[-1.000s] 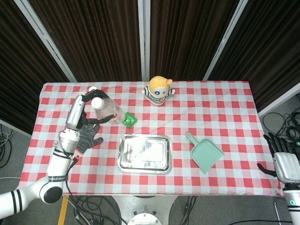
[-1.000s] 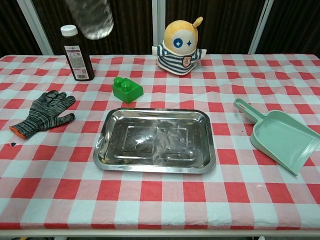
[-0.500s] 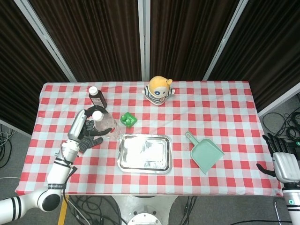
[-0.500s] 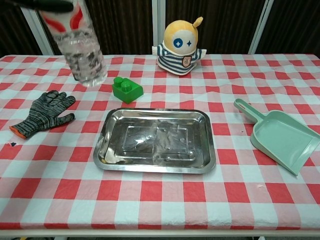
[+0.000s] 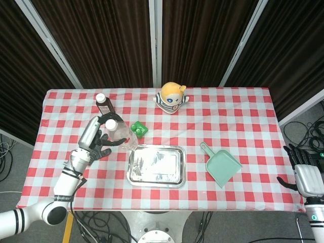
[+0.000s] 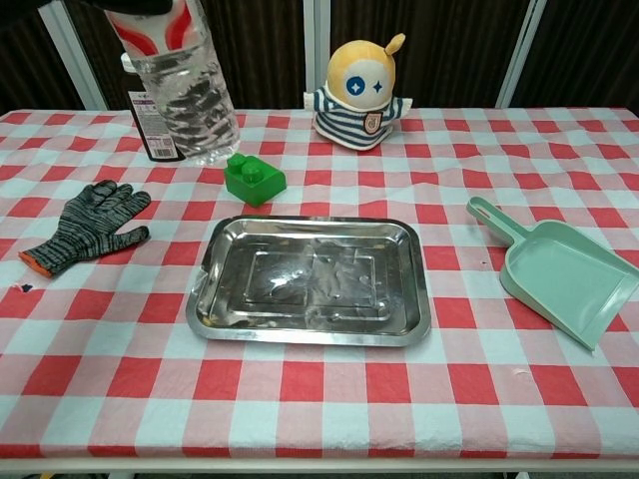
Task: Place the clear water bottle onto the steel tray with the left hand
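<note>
Gripping the one clear water bottle (image 5: pixel 117 133), the left hand (image 5: pixel 92 142) holds it above the desk (image 5: pixel 243 116), tilted, just left of the tray's far-left corner and not yet over it. In the chest view the bottle (image 6: pixel 185 95) hangs at the upper left, its red-and-white label near the top edge, its base above the cloth beside the green block (image 6: pixel 254 179).

The one steel tray (image 5: pixel 156 165) lies flat at the middle of the red-and-white checked cloth, and nothing rests in it.

The right hand (image 5: pixel 307 174) shows at the lower right corner of the head view, off the desk's edge, fingers spread and holding nothing.

Also on the desk, one of each:
- a dark brown bottle (image 5: pixel 104 105) with a white cap, upright at the far left;
- a grey knitted glove (image 6: pixel 88 222), flat, left of the tray;
- a yellow plush toy (image 5: pixel 171 98) in a striped shirt, at the far side;
- a mint-green dustpan (image 5: pixel 220 165), right of the tray.
</note>
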